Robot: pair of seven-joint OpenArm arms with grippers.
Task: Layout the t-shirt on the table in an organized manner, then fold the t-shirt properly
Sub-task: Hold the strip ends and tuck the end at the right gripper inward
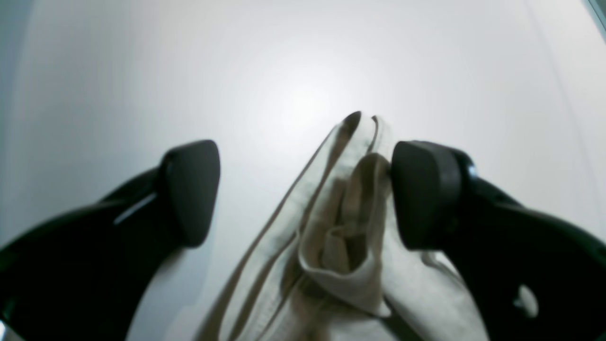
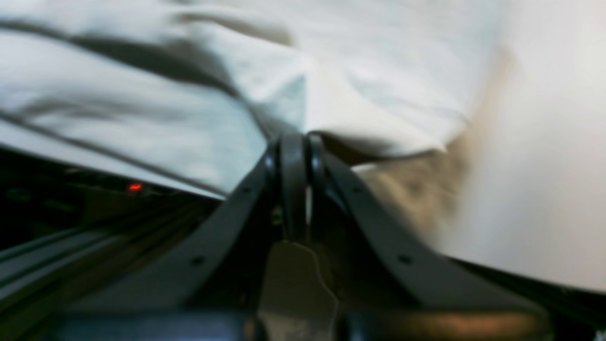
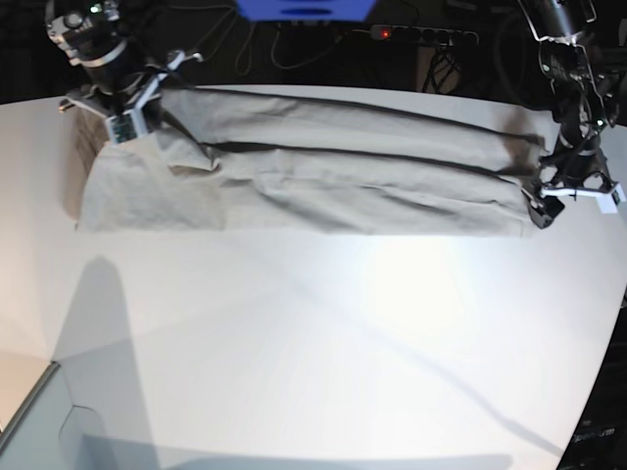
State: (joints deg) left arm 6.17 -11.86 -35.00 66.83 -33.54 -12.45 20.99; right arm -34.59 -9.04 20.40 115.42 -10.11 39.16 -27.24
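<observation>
T-shirt point(image 3: 313, 166) stretched across table point(image 3: 313, 333), right gripper point(image 2: 296, 142) pinching its edge

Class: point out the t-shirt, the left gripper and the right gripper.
t-shirt point(image 3: 323, 176): base view, middle of the cloth.
left gripper point(image 1: 303, 194): left wrist view, between fingertips.
right gripper point(image 2: 294, 142): right wrist view, closed tips.

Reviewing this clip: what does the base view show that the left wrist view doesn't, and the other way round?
Only the base view shows the whole t-shirt stretched in long folds across the far side of the table, and the right gripper shut on its far corner. Only the left wrist view shows the left gripper close up: jaws open, straddling a bunched shirt edge that touches one pad. Both show shirt fabric on the white tabletop.
</observation>
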